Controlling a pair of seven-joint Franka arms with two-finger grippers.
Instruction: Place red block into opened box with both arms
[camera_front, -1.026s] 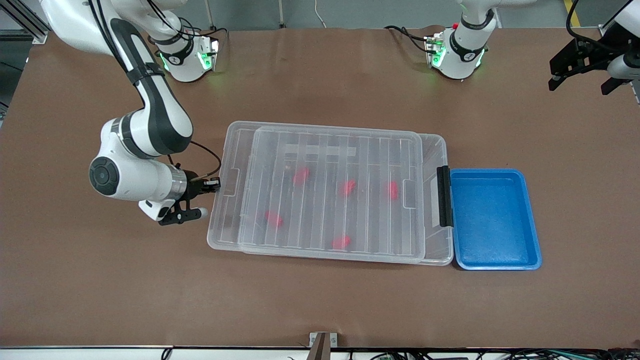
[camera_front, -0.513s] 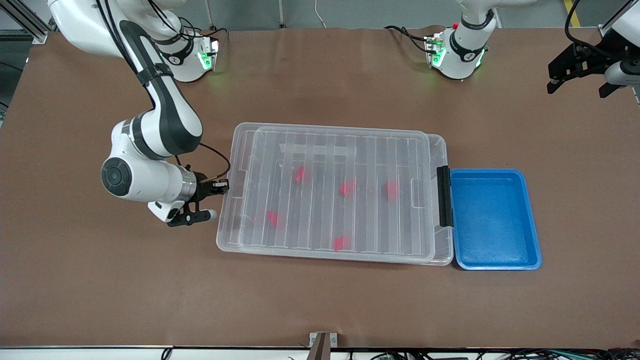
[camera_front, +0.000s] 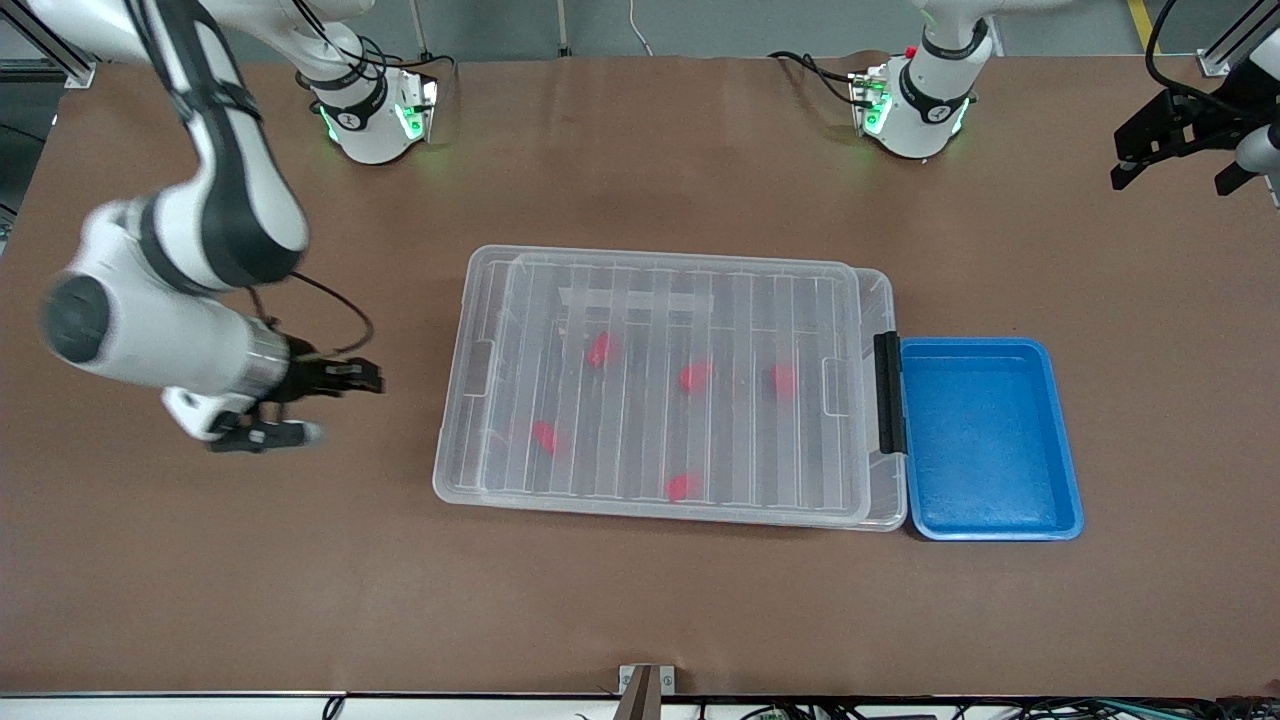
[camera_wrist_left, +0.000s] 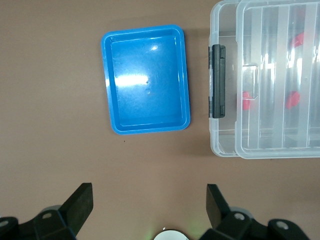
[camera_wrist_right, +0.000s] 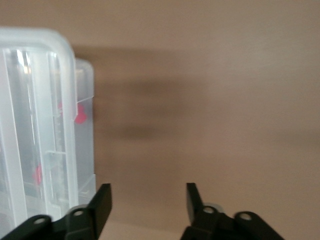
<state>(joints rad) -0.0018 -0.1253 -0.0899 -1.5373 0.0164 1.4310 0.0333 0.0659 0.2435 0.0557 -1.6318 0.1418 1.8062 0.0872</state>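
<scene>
The box (camera_front: 886, 492), a clear shallow bin with a black latch (camera_front: 888, 392), lies mid-table. Its ribbed lid (camera_front: 650, 300) rests on it, overhanging slightly at the right arm's end. Several red blocks, such as one (camera_front: 695, 377) and another (camera_front: 545, 437), show hazily through the lid; I cannot tell which is the task's. My right gripper (camera_front: 348, 406) is rising well above the table beside the box at the right arm's end, open and empty, apart from the lid (camera_wrist_right: 35, 125). My left gripper (camera_front: 1172, 180) hangs high over the left arm's end, open and empty (camera_wrist_left: 149, 192).
An empty blue tray (camera_front: 990, 440) sits against the latch end of the box, toward the left arm's end. Bare brown table surrounds the box and tray. The arm bases stand at the table edge farthest from the front camera.
The right gripper slid the lid toward the left arm's end, then opened, let go of it and drew back toward the right arm's end. The left gripper barely moved.
</scene>
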